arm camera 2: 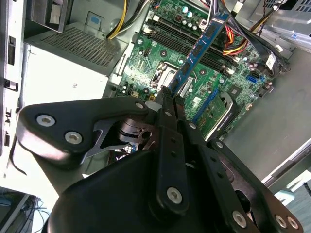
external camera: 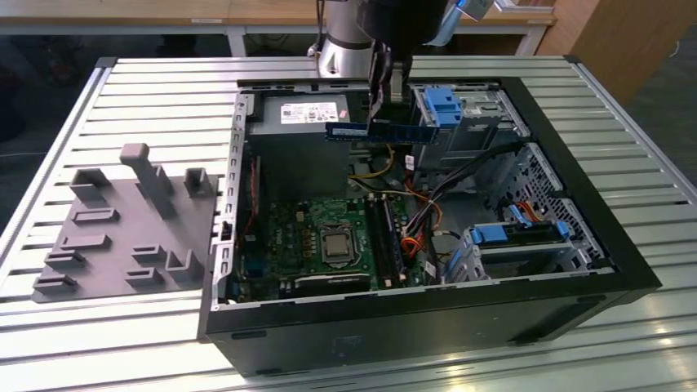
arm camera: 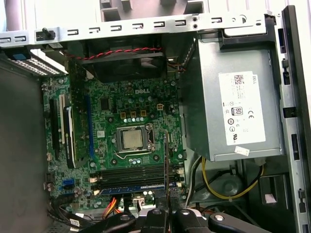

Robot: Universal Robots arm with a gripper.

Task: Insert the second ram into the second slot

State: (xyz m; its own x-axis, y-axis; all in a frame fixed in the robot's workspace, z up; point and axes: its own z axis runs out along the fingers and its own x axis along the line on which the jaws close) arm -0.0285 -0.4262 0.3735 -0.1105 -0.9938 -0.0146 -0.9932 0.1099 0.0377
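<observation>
Gripper (external camera: 383, 117) fingers are pinched narrowly on the second ram (external camera: 409, 133), holding it by its upper edge, level and lengthwise, above the far part of the open computer case (external camera: 610, 245) and well clear of the motherboard (external camera: 310, 220). Inside the case lie that board with its long black slots (external camera: 384, 237), the grey power supply (external camera: 294, 155) at the far end, and loose cables toward the exterior view's right. A grey fixture plate (external camera: 120, 237) sits on the slatted table (external camera: 142, 90), at the exterior view's left of the case.

In the second wrist view the strip's flat blue face (arm camera 2: 204, 41) slants out from the closed fingers (arm camera 2: 165, 104) over the green board. In the first wrist view it shows edge-on (arm camera: 167, 170), crossing the slots (arm camera: 131, 172) beside the processor socket (arm camera: 132, 139), with the fan (arm camera: 131, 63) beyond.

From the far side the arm hangs almost straight down, wrist pointing into the case.
</observation>
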